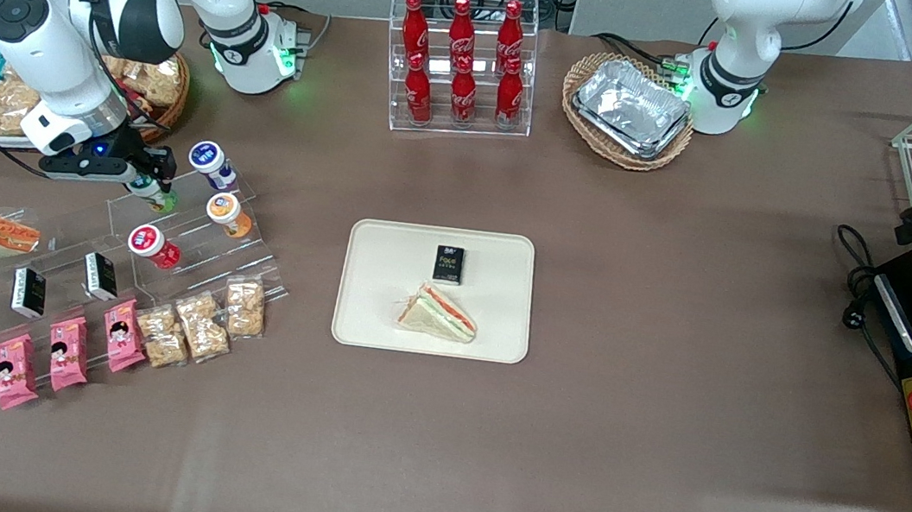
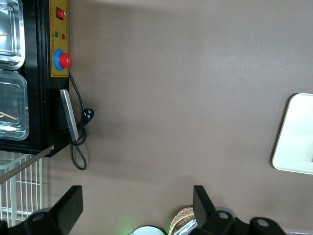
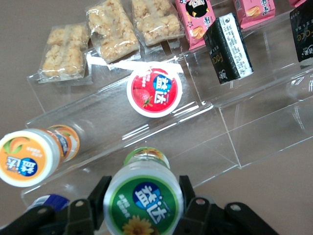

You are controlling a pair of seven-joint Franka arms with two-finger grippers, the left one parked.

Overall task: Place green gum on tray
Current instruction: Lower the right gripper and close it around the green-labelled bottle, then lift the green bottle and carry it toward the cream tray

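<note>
Green gum (image 3: 143,201), a light, hard, slick little bottle on the clear stand (image 3: 205,122), sits with its lid between the claw's open fingers.

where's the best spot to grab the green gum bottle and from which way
Grip the green gum across its round white lid, coming down from above. It stands upright on the clear stand with the lid up, and the orange bottle is close beside it. The gripper already has a finger on each side of the lid.
</note>
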